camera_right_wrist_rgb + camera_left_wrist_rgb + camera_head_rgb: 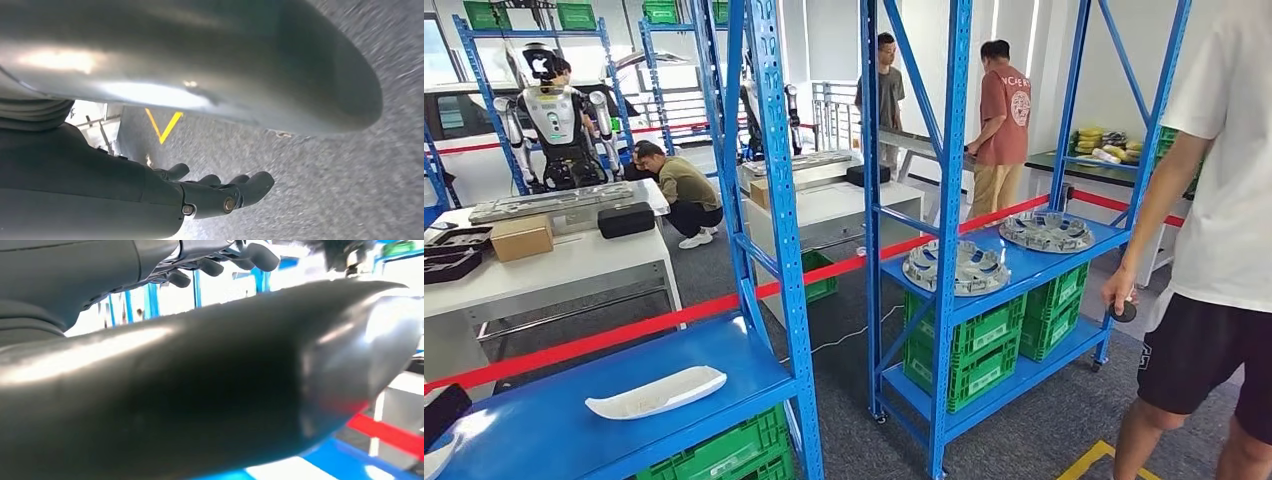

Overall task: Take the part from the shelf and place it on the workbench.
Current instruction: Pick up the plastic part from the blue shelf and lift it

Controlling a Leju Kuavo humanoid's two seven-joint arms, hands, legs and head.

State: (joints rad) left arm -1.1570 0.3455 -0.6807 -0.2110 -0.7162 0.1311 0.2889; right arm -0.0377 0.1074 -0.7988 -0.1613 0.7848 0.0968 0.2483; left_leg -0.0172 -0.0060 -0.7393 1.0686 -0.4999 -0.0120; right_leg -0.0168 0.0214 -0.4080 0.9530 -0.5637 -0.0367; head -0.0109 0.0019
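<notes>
A long white curved part [656, 392] lies on the blue shelf [544, 420] close in front of me at the lower left. Two round grey metal parts [954, 267] [1046, 231] sit on the middle level of the blue shelf to the right. The white workbench [574, 265] stands beyond the near shelf on the left. In the left wrist view my left hand [200, 390] holds nothing, its dark fingers [220, 262] spread apart, with blue shelving behind it. My right hand [210, 195] hangs over grey floor with its fingers apart and nothing in it.
A person [1214, 250] stands close at the right edge. Red tape [624, 335] runs behind the shelves. Green crates [974, 350] fill the lower shelf levels. A cardboard box [521, 238] and a black case [626, 219] sit on the workbench. More people and another robot [559, 125] are farther back.
</notes>
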